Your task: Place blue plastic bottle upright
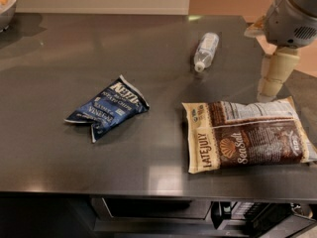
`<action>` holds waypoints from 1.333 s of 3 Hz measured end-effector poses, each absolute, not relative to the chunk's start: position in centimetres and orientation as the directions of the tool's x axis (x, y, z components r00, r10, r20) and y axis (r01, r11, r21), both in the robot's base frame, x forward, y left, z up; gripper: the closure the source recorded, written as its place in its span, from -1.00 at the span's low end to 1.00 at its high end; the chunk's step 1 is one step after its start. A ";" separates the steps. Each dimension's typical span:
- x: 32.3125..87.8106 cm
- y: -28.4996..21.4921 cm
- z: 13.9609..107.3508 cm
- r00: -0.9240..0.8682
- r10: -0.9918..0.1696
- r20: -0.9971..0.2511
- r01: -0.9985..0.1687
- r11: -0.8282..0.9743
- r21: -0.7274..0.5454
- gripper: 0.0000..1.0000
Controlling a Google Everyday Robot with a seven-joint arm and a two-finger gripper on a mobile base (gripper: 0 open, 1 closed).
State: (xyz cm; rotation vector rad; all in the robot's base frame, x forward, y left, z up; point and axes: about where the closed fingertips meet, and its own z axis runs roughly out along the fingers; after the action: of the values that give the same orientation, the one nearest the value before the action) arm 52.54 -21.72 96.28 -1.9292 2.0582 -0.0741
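The blue plastic bottle (206, 50) lies on its side on the dark table (148, 152), toward the back right, with its white cap pointing at the front edge. It is clear, with a white and blue label band. My gripper (270, 87) hangs from the grey arm (292, 14) at the table's right edge. It is to the right of the bottle and apart from it, just behind the brown chip bag. It holds nothing that I can see.
A brown Late July chip bag (247, 138) lies flat at the front right. A dark blue chip bag (106, 108) lies crumpled left of centre. A bowl (6, 4) sits at the far left back corner.
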 end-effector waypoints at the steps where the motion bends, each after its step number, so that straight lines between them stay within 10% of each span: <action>1: 56.7 -21.6 95.8 0.025 -0.985 -0.173 -0.960 0.025 -0.279 -1.00; 4: 66.1 -19.4 92.9 0.305 -0.950 -0.072 -0.910 -0.268 -0.316 -1.00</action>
State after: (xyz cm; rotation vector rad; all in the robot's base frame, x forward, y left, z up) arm 66.07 -19.39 92.92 -2.2792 1.6831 -0.1888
